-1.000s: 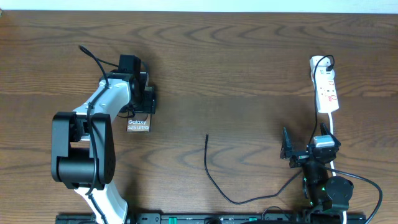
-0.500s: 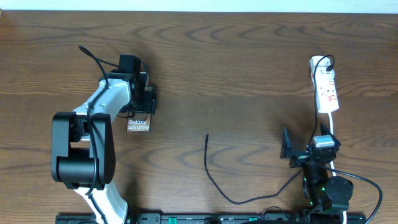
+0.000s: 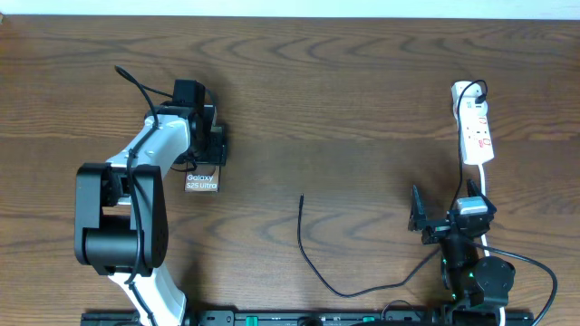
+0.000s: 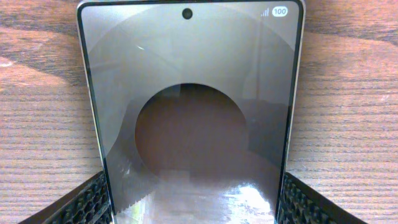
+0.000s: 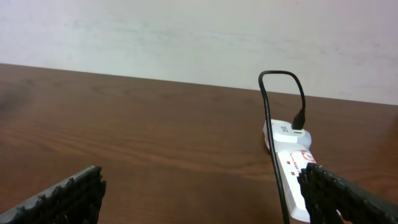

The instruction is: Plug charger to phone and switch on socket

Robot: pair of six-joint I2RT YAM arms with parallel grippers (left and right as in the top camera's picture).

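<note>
Right, the opening step by the look of it: getting hold of the phone (image 3: 201,180) before any plugging happens. It lies left of centre on the table (image 3: 362,91), white lettering up in the overhead view. The left gripper (image 4: 194,186) is down over it, its ribbed pads (image 4: 93,202) pressed to both long edges. That reads as a clamp on the phone, not a hover.

The right gripper (image 5: 205,196) is spread wide with nothing between its fingers, held up near its base and facing the socket (image 3: 475,127) at the far right.

The charger (image 3: 300,231) lies untouched, a thin black line curving from the near edge up to mid-table. Its plug tip (image 3: 302,196) points away from the robot, well apart from both phone and gripper.

So the next move, I'd say, falls to the right arm. It should pinch the cable just behind the tip and carry it across to the phone's port, which needs a square approach with the phone held steady. Which end carries the port I can't tell.

Up close the phone is a glossy slab with a pale metal rim, a punch-hole lens at the top and a small "100" badge in the corner. A dark disc sits on the grey screen, with glare low down.
</note>
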